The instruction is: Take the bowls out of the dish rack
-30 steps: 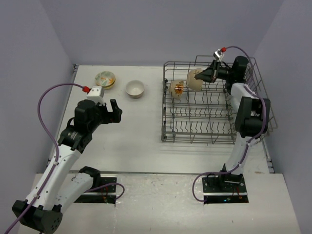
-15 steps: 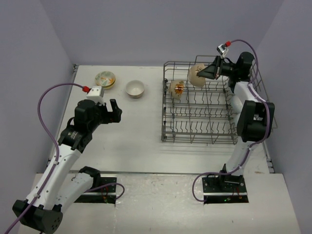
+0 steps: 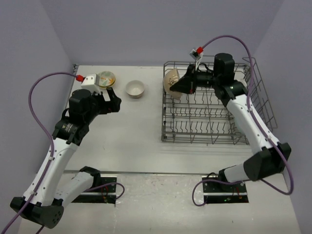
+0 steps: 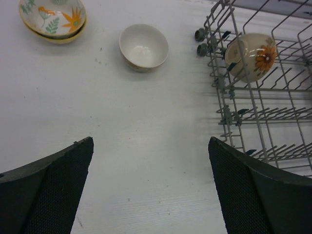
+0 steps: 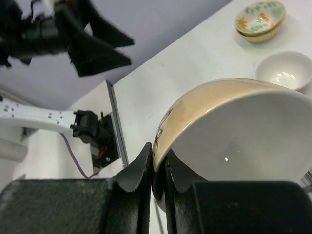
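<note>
My right gripper is shut on the rim of a cream bowl, lifted and tilted over the far left corner of the grey wire dish rack. In the right wrist view the fingertips pinch that bowl's wall, beige outside and white inside. Just below it, a bowl with an orange flower stands on edge in the rack. My left gripper hangs open over the table, and its gap holds nothing.
A plain white bowl sits upright on the table left of the rack. Farther left, two floral bowls are stacked near the back edge. Walls close in the table's back and sides.
The right arm has swung the cream bowl leftward from the rack's far middle to its far left corner. The left arm has risen a little, still open.
</note>
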Tool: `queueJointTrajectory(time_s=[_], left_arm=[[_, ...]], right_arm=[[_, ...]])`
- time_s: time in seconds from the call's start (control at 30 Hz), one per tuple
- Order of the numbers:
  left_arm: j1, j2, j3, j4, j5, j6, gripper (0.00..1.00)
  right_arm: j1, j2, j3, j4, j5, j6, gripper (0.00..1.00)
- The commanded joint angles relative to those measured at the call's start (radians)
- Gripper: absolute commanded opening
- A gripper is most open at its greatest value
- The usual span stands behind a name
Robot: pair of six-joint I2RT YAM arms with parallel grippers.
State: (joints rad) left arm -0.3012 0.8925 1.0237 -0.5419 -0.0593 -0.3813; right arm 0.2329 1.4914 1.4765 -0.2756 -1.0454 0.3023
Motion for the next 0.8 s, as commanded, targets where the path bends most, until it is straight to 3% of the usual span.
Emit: queueJointTrajectory(time_s=[0.0, 0.23, 0.37, 0.63, 0.77], left_arm=[[0.010, 0.019, 0.155, -0.032, -0.008, -0.033, 1.00], [0.008, 0.138, 0.425, -0.099, 0.088, -0.037, 1.00], [0.005, 0.187, 0.487, -0.099, 0.163, -0.065, 1.00], [-0.012, 0.290, 0.561, -0.147, 0.213, -0.042, 1.00], [-0.026, 0.402, 0.674, -0.263, 0.193, -0.001, 1.00]], right_arm=[[0.136, -0.166, -0.016, -0.123, 0.259, -0.236, 0.00], [0.394, -0.264, -0.009, -0.298, 0.735, -0.410, 0.00], [0.542, -0.302, -0.010, -0.356, 0.964, -0.474, 0.00], [0.720, -0.283, 0.022, -0.459, 1.229, -0.615, 0.00], [0.781, -0.263, 0.022, -0.478, 1.373, -0.683, 0.00]])
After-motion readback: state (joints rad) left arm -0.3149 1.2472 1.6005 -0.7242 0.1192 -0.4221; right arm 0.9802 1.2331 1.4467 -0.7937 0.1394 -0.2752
